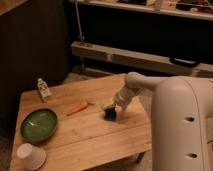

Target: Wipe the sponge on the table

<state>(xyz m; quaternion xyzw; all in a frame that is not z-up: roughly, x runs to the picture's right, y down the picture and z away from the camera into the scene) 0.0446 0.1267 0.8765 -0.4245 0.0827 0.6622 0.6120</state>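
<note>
Camera view shows me the dark blue sponge (110,115) lying on the table (95,139), right of centre. My gripper (112,107) is down right over it with the claw spread wide; I can't tell whether it touches. A carrot (77,108) lies near on the left. The green bowl (38,124), white cup (31,156) and small bottle (43,89) sit well apart, further left.

We see the robot's white arm (150,82) stretched out from its bulky pale body (182,125), which stands nearer the camera and to the right of the gripper. The arm bends downward at the wrist (123,96), just above and right of the gripper. The gripper (110,111) hangs low, pointing down and slightly left, its two fingers spread wide.
</note>
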